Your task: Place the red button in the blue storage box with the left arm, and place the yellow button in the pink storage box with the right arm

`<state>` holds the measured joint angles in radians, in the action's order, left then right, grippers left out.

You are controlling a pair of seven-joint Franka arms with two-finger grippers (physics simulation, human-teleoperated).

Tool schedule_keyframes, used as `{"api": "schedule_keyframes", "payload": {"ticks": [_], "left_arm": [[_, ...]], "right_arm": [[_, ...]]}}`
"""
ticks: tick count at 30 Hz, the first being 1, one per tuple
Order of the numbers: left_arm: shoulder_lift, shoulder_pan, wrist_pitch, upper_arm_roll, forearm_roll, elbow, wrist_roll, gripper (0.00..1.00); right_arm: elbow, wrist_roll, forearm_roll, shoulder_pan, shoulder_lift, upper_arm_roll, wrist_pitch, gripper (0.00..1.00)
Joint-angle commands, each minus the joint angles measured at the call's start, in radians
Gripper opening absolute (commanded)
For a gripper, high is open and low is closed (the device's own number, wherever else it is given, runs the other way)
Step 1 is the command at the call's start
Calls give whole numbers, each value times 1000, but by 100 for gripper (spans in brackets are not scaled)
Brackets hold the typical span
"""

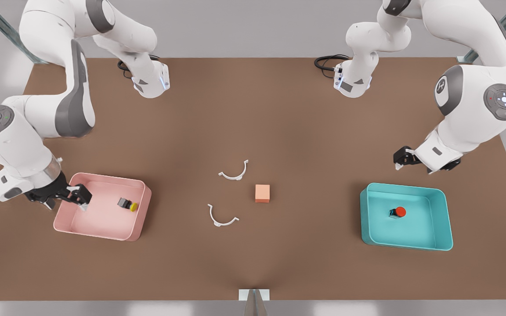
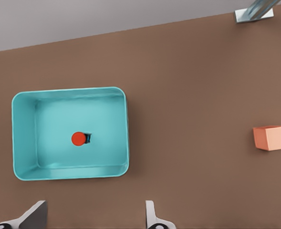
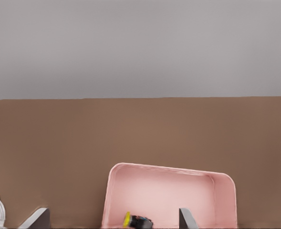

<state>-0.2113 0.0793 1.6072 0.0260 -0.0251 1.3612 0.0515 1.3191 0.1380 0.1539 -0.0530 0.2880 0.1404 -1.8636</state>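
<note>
The table (image 1: 253,109) carries both boxes. The blue box (image 1: 442,217) sits near its front-view right edge — the red button (image 1: 398,212) lies inside, mid-floor. The pink box (image 1: 141,210) sits near the opposite edge — the yellow button (image 1: 128,204) lies tipped inside. My left gripper (image 1: 400,159) hangs beside the blue box, fingers apart, empty. My right gripper (image 1: 78,195) is over the pink box's outer wall, fingers apart, empty.

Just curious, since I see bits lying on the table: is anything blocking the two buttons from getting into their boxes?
Nothing is: the red button already lies in the blue storage box, and the yellow button in the pink storage box. The left gripper and right gripper are open.
</note>
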Motion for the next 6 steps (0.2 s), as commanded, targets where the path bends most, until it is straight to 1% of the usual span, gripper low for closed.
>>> {"api": "schedule_keyframes", "payload": {"ticks": [1, 2, 3, 5, 6], "left_arm": [[1, 2, -12, 0, 1, -1, -59, 100], [1, 2, -12, 0, 1, -1, -59, 100], [1, 2, -12, 0, 1, -1, -59, 100], [1, 2, -12, 0, 1, -1, -59, 100], [1, 2, -12, 0, 1, -1, -59, 100]], "right_arm": [[146, -175, -112, 67, -131, -97, 140, 100], [186, -163, -114, 77, -158, -113, 113, 100], [246, -127, -119, 93, -190, -108, 115, 100], [238, -83, -119, 108, -155, -93, 116, 100], [193, -90, -128, 110, -144, -93, 126, 100]]}}
